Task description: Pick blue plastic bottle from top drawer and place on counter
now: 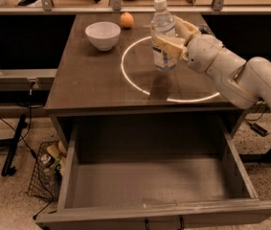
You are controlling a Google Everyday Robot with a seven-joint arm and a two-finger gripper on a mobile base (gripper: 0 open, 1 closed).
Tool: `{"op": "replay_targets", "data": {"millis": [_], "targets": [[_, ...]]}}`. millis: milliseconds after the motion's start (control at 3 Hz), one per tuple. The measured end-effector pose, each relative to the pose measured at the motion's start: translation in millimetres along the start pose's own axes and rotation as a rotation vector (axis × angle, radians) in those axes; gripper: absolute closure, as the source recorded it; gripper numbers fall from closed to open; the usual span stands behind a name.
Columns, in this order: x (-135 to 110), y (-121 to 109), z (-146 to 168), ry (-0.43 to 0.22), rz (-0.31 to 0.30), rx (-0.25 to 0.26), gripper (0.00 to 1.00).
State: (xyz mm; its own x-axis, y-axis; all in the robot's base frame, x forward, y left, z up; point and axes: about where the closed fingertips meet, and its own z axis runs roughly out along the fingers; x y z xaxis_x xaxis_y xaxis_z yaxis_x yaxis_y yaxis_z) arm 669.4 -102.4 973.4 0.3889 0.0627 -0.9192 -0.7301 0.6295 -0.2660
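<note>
Clear plastic with a white screw cap and a pale label, the blue plastic bottle stands upright over the counter, inside the glowing white circle and a little toward 9 o'clock of the ring's centre. Its shadow falls on the wood toward 6 o'clock. Its base hangs just above the tabletop. The gripper is opening around the bottle's middle. One tan finger crosses the front of the label and the other sits behind the bottle near its shoulder. The white arm reaches in from 4 o'clock, its wrist just beside the bottle at 3 o'clock. A white bowl sits on the counter outside the ring, at about 10 o'clock from its centre and apart from the bottle. A small orange lies near the counter's far edge at 11 o'clock, between the bowl and the bottle's cap but touching neither. At 6 o'clock, below the counter's front edge, the top drawer is pulled wide open, its plain grey floor and low side walls in view. A wire basket holding crumpled packaging stands on the speckled floor at the drawer's 9 o'clock.
</note>
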Motion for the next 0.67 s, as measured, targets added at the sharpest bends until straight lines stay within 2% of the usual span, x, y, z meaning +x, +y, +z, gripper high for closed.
{"op": "replay_targets", "data": {"millis": [667], "targets": [[28, 6, -26, 0.002, 0.042, 0.016, 0.38]]}}
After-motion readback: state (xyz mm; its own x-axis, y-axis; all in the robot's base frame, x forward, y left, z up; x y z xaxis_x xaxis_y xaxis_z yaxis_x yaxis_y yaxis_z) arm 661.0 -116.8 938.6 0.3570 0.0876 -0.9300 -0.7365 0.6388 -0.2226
